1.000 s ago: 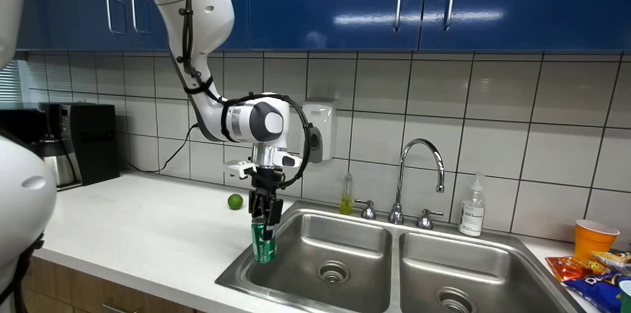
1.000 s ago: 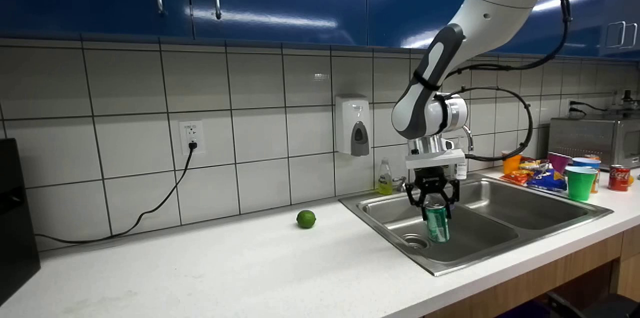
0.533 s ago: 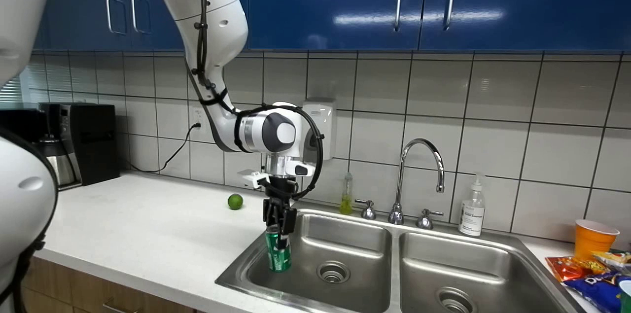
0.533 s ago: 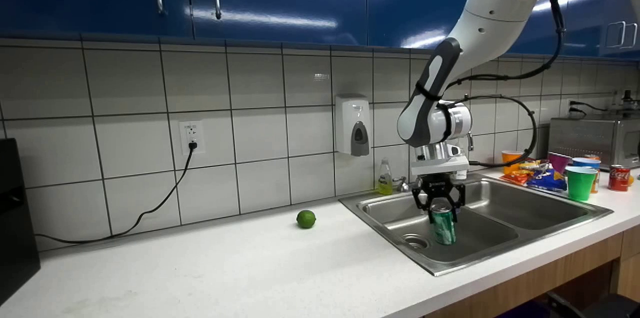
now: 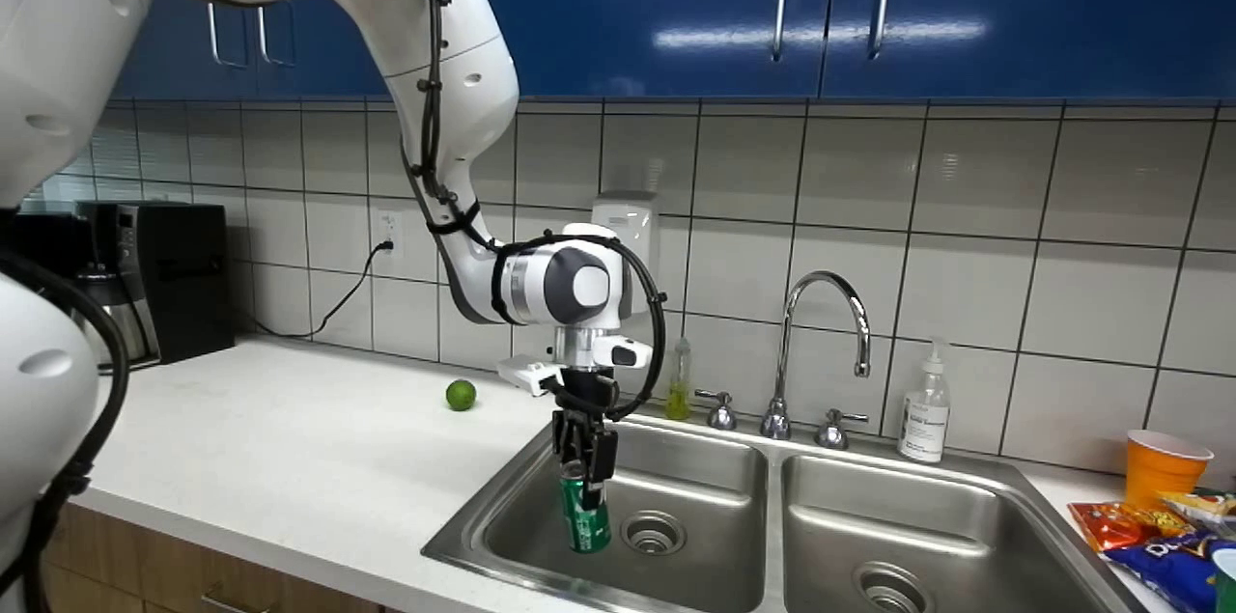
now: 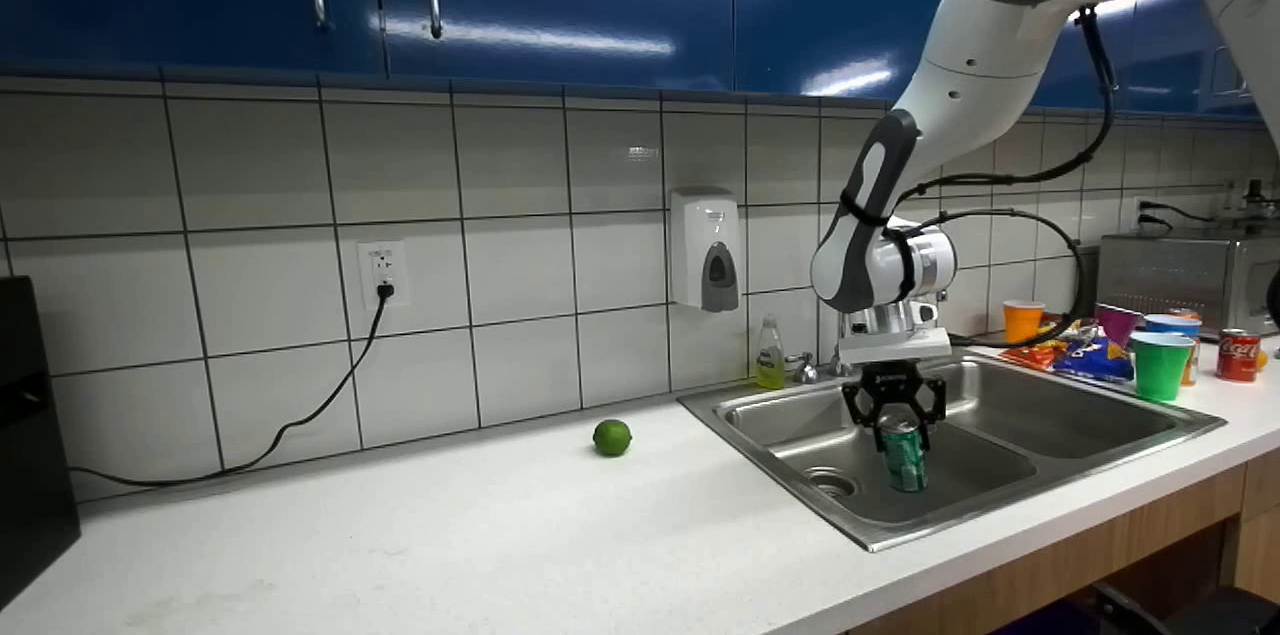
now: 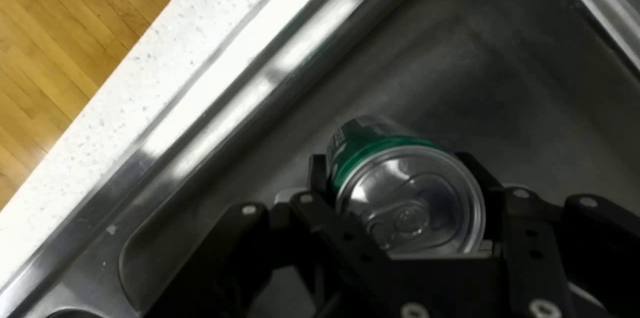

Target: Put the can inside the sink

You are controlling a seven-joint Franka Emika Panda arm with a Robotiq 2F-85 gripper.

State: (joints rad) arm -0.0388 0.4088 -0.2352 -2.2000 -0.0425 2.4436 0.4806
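The green can (image 5: 587, 528) with a silvery top is in my gripper (image 5: 589, 487), slightly tilted. It also shows in an exterior view (image 6: 906, 465) and in the wrist view (image 7: 410, 198). My gripper's fingers (image 6: 903, 440) sit on both sides of the can's upper part; in the wrist view (image 7: 397, 173) they press against it near the lid. The can hangs over the basin nearest the bare counter of the steel sink (image 5: 772, 536), close to its drain. The sink rim (image 6: 775, 470) is in both exterior views. Whether the can touches the basin floor is unclear.
A chrome faucet (image 5: 821, 277) stands behind the basins. A yellow-green soap bottle (image 5: 679, 386) and a pump bottle (image 5: 925, 415) stand on the back edge. A lime (image 6: 612, 437) lies on the counter. Cups, snack bags (image 6: 1095, 360) and a red can (image 6: 1238, 355) stand beyond the sink.
My gripper, holding the can, has moved from the basin's side edge further over the basin and lower. The other objects have not moved.
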